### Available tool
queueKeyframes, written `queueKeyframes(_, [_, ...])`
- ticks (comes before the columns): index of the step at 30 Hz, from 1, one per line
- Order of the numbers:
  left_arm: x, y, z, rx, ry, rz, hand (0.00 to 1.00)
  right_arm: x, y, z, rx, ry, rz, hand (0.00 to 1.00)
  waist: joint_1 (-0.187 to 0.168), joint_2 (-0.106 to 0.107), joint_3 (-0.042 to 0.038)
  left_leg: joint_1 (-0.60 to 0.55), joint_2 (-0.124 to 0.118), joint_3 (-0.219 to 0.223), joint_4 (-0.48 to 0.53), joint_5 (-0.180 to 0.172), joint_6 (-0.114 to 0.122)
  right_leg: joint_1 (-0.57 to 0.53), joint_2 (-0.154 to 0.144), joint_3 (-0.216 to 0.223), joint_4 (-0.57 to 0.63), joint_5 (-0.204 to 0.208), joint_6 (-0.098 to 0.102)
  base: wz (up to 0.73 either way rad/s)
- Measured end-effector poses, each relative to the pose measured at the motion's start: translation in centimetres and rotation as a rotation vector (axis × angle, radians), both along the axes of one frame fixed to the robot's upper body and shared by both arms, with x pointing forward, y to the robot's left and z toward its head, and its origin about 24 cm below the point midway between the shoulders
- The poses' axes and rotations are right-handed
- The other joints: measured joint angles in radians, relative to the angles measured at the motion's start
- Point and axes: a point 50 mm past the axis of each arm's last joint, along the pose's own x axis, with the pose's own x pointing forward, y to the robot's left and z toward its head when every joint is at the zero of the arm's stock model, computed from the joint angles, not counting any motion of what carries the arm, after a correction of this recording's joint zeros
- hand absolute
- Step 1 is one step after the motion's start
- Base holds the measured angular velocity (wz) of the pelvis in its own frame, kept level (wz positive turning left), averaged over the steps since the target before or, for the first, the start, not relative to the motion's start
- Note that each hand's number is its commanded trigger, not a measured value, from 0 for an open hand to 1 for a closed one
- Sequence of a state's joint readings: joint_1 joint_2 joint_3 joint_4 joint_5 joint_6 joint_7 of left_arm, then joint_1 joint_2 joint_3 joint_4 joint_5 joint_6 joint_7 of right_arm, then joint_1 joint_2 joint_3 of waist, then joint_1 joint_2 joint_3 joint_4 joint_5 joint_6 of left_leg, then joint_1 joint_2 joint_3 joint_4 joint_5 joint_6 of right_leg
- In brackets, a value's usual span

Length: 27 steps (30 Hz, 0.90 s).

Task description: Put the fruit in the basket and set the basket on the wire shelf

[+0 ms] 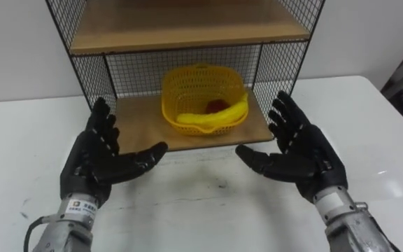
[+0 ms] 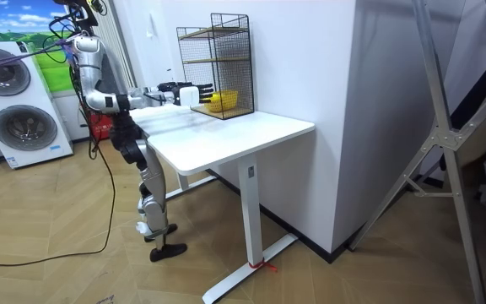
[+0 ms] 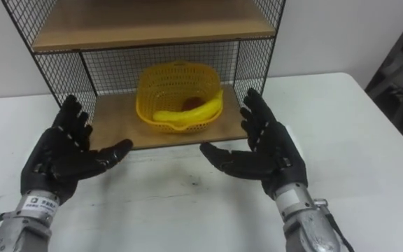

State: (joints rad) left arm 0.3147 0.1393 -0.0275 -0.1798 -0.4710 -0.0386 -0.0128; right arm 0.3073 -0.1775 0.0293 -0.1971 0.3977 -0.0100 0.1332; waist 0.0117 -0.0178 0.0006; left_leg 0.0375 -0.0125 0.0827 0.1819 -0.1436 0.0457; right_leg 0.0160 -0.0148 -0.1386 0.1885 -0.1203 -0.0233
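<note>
Resting on the lower board of the wire shelf (image 1: 138, 124), just beyond and between the two hands, the yellow plastic basket (image 1: 203, 94) holds a banana (image 1: 222, 115) and a red fruit (image 1: 217, 105). The left hand (image 1: 96, 157) and right hand (image 1: 299, 150) hover empty over the counter (image 1: 187, 210), fingers spread, palms facing. The basket looks light and somewhat flexible; its rim on opposite sides seems the best hold.

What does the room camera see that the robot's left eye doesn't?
Room view: the whole robot standing at the white table, washers behind it, and the wood floor. Left eye view: a banana and a red fruit inside the basket, with the left robot hand and right robot hand open, palms facing each other. Both: the yellow basket on the wire shelf, on the table.
</note>
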Motion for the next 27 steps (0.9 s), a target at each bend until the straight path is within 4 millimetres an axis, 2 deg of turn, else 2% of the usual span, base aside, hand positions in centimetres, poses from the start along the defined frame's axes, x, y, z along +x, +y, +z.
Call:
queueKeyframes(6, [-0.8, 1.4, 1.7, 0.036, -0.088, 0.063, 0.0, -1.5, -3.1, 1.6, -0.079, -0.084, -0.154, 0.0, -0.002, 0.0, -0.0016, 0.001, 0.0, -0.002, 0.0, -0.002, -0.003, 0.005, 0.001, 0.0, -0.001, -0.001, 0.001, -0.01])
queueKeyframes(10, [-1.4, 2.1, 2.4, 0.136, -0.123, 0.1, 0.0, -2.2, -4.4, 2.7, -0.141, -0.14, -0.257, 0.0, 0.0, 0.001, -0.0034, 0.0, 0.001, -0.002, 0.0, -0.002, -0.004, 0.002, 0.002, -0.001, -0.001, -0.001, 0.001, -0.01])
queueKeyframes(14, [-1.9, 4.2, 5.5, 0.271, -0.255, 0.27, 0.0, -2.9, -7.0, 4.7, -0.266, -0.238, -0.492, 0.0, 0.017, 0.003, -0.0027, -0.005, 0.001, -0.003, 0.001, 0.0, -0.003, 0.001, 0.005, 0.0, -0.001, 0.003, -0.005, 0.0])
queueKeyframes(16, [-3.2, 6.9, 8.7, 0.395, -0.395, 0.509, 0.0, -3.7, -8.8, 6.9, -0.333, -0.326, -0.67, 0.0, 0.023, 0.007, -0.0016, -0.008, -0.001, -0.011, 0.001, 0.001, -0.003, 0.002, 0.003, -0.005, -0.001, -0.003, 0.0, 0.1])
queueKeyframes(17, [-3.6, 7.7, 9.4, 0.431, -0.428, 0.581, 0.0, -4.1, -9.4, 7.5, -0.344, -0.358, -0.721, 0.0, 0.023, 0.008, -0.0016, -0.008, -0.001, -0.015, 0.001, 0.001, -0.003, 0.002, 0.003, -0.008, -0.001, -0.004, 0.0, 0.17])
queueKeyframes(19, [-5.8, 10.8, 11.8, 0.553, -0.536, 0.868, 0.0, -5.5, -11.5, 10.0, -0.405, -0.494, -0.925, 0.0, 0.029, 0.011, -0.0018, -0.007, -0.001, -0.022, 0.002, 0.0, -0.007, 0.003, 0.003, -0.014, -0.001, -0.008, 0.0, 0.14])
queueKeyframes(20, [-6.4, 11.5, 12.3, 0.58, -0.552, 0.936, 0.0, -5.9, -12.0, 10.5, -0.418, -0.524, -0.972, 0.0, 0.03, 0.011, -0.0019, -0.007, -0.001, -0.022, 0.003, -0.001, -0.008, 0.003, 0.002, -0.016, 0.0, -0.01, 0.001, 0.06])
queueKeyframes(21, [-7.8, 12.6, 13.1, 0.611, -0.585, 1.071, 0.0, -6.8, -13.0, 11.6, -0.447, -0.58, -1.062, 0.0, 0.043, 0.016, -0.0035, -0.008, -0.002, -0.025, 0.003, -0.001, -0.008, 0.002, 0.001, -0.016, 0.002, -0.011, 0.001, 0.0])
queueKeyframes(22, [-9.3, 13.6, 13.9, 0.628, -0.617, 1.203, 0.0, -7.8, -14.0, 12.8, -0.474, -0.636, -1.162, 0.0, 0.053, 0.013, -0.0016, -0.009, -0.002, -0.028, 0.005, -0.001, -0.008, 0.0, 0.0, -0.017, 0.004, -0.013, 0.001, 0.04])
queueKeyframes(23, [-9.9, 14.0, 14.3, 0.634, -0.636, 1.268, 0.0, -8.3, -14.4, 13.2, -0.482, -0.662, -1.209, 0.0, 0.056, 0.014, -0.0017, -0.01, -0.003, -0.03, 0.006, -0.001, -0.008, -0.003, -0.001, -0.016, 0.01, -0.017, 0.002, 0.04])
queueKeyframes(24, [-11.3, 14.8, 15.0, 0.643, -0.675, 1.396, 0.0, -9.2, -15.2, 14.1, -0.495, -0.709, -1.296, 0.0, 0.062, 0.009, -0.0055, -0.017, -0.005, -0.031, 0.007, -0.002, -0.009, -0.02, -0.005, -0.017, 0.031, -0.029, 0.001, 0.08])
queueKeyframes(25, [-12.5, 15.2, 15.7, 0.644, -0.715, 1.506, 0.0, -10.1, -15.8, 14.9, -0.507, -0.748, -1.381, 0.0, 0.069, 0.007, -0.013, -0.024, -0.007, -0.034, 0.008, -0.002, -0.009, -0.029, -0.007, -0.019, 0.041, -0.035, 0.0, 0.08])
queueKeyframes(27, [-13.8, 15.5, 16.5, 0.637, -0.779, 1.633, 0.0, -11.4, -16.8, 15.9, -0.495, -0.8, -1.496, 0.0, 0.072, 0.006, -0.0137, -0.031, -0.01, -0.047, 0.017, -0.002, -0.01, -0.029, -0.013, -0.04, 0.047, -0.041, -0.001, 0.22])
